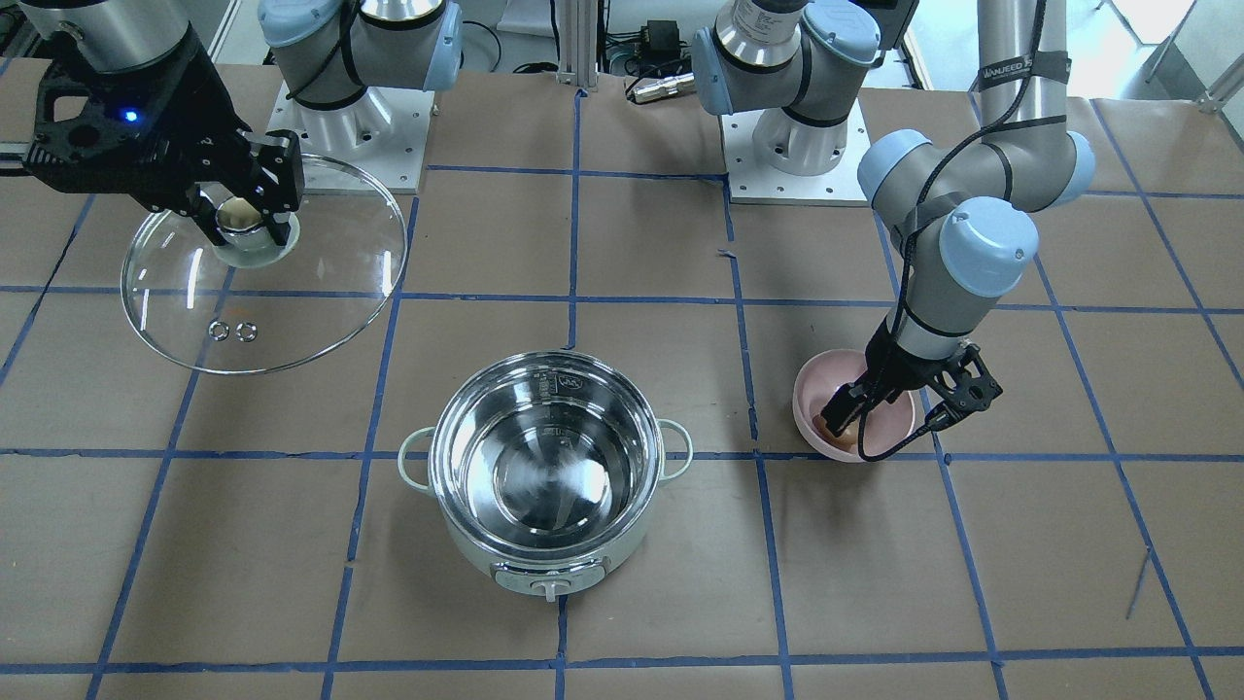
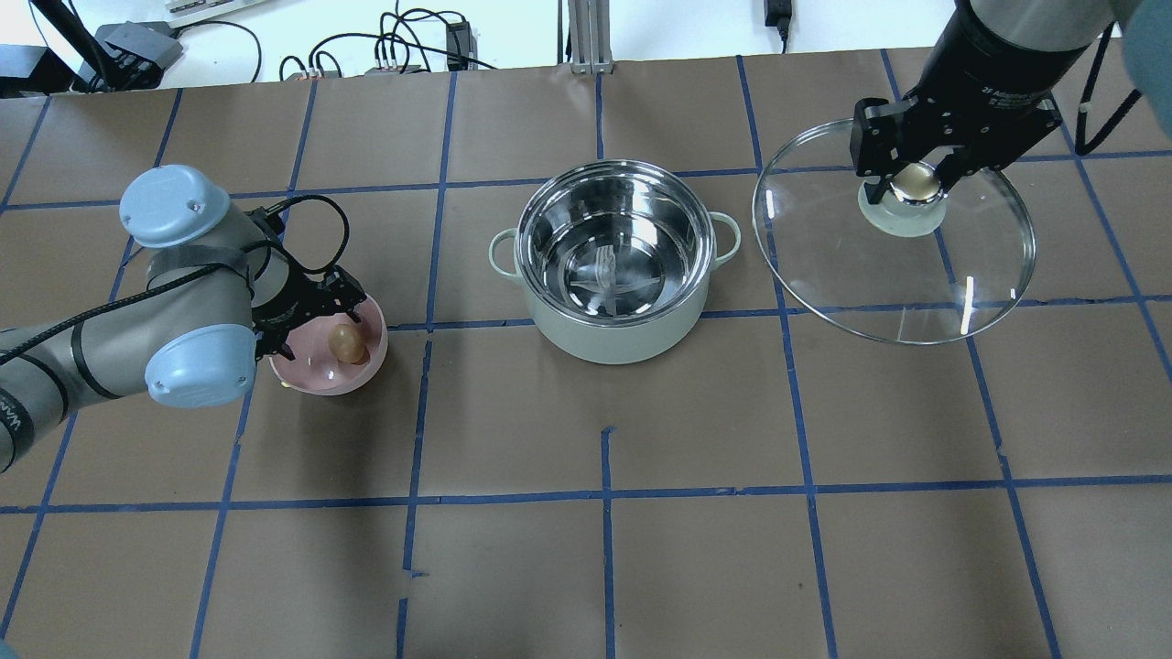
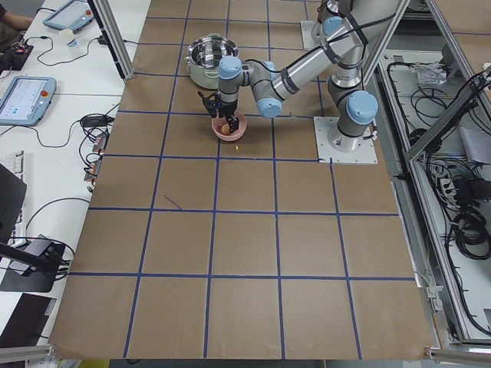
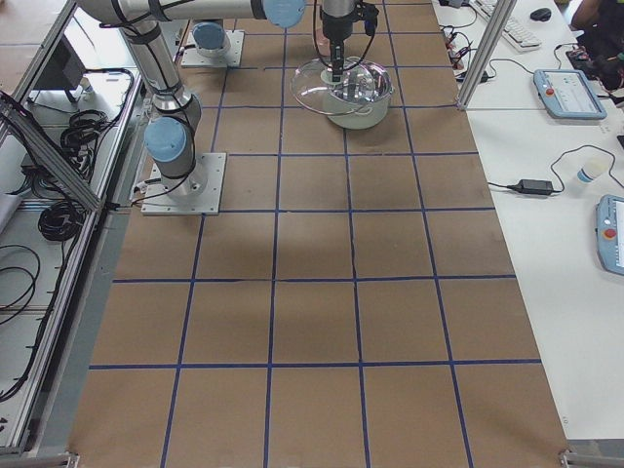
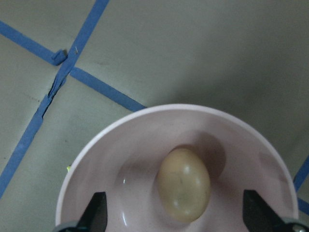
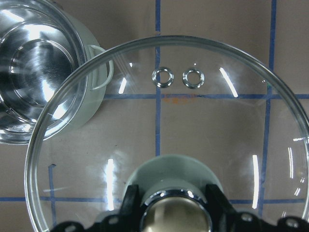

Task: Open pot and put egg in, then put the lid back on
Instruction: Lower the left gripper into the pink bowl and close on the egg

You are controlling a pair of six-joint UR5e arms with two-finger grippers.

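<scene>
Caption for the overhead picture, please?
The right gripper holds the lid aside; the pot stands open; left gripper over egg in pink bowl.

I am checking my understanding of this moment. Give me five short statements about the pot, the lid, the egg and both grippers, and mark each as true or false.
1. The pot is uncovered and its steel inside is empty. True.
2. The egg lies in the pot. False: it lies in the pink bowl.
3. The right gripper grips the lid by its knob. True.
4. The lid rests on the pot. False: it is held off to the side of the pot.
5. The left gripper is shut on the egg. False: in the left wrist view its jaws stand open on either side of the egg, not touching it.
</scene>
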